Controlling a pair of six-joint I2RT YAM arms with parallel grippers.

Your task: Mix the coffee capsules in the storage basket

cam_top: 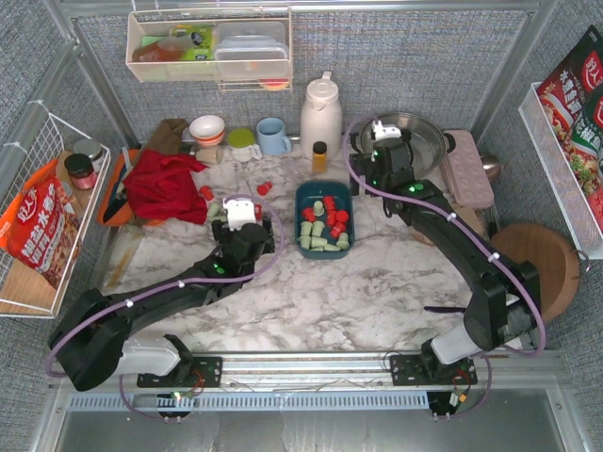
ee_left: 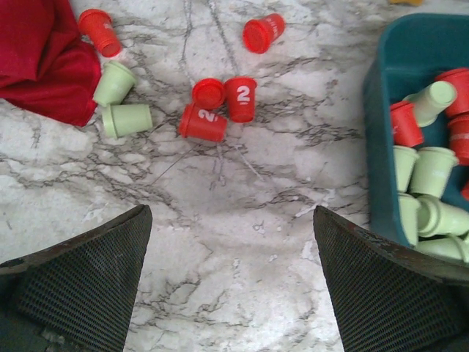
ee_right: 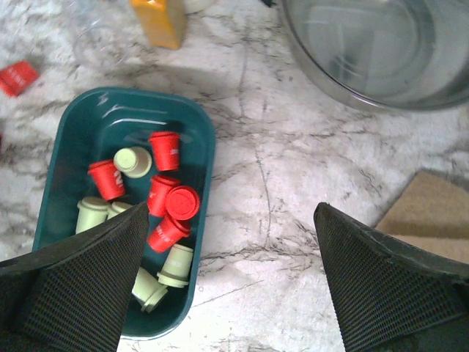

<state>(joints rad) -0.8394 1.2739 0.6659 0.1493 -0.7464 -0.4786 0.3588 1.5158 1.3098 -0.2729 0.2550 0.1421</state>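
The left gripper (ee_left: 231,213) has its fingers (ee_left: 80,286) spread as wide as they go. It holds nothing, and only bare marble table (ee_left: 242,308) shows between them. Just beyond its tips lie loose coffee capsules (ee_left: 220,106), red and pale green, scattered beside a crumpled red cloth (ee_left: 37,51). To the right, near the middle of the table, sits the storage basket (cam_top: 324,185), dark teal. More capsules are heaped inside it, red ones and green ones tumbled together, some upright and some on their sides. Further right, the right gripper (ee_right: 231,213) is also fully spread and grips nothing. In the right wrist view, marble fills the gap between its fingers, with the basket to the left and a steel pan (ee_right: 381,51) at the upper right.

As for writing, a red bag (cam_top: 42,231) in the white wire rack (cam_top: 28,141) on the left wall carries large white Chinese characters that I cannot make out. Two of the loose red capsules show a white "2". The packets (cam_top: 575,94) on the far right wall also bear Chinese lettering, too small to read.
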